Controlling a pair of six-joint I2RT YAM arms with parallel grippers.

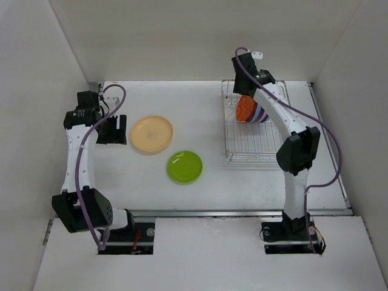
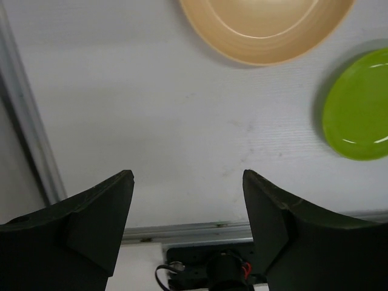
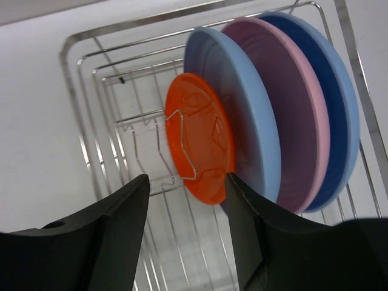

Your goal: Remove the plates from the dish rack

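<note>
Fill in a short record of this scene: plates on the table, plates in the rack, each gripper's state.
Plates on table: pale yellow plate, green plate
Plates in dish rack: orange plate, light blue plate, pink plate, dark blue plate, all on edge
Left gripper: open, above bare table
Right gripper: open, at the orange plate's top edge

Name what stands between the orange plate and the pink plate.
The light blue plate, upright in the dish rack, shown in the right wrist view.
</note>
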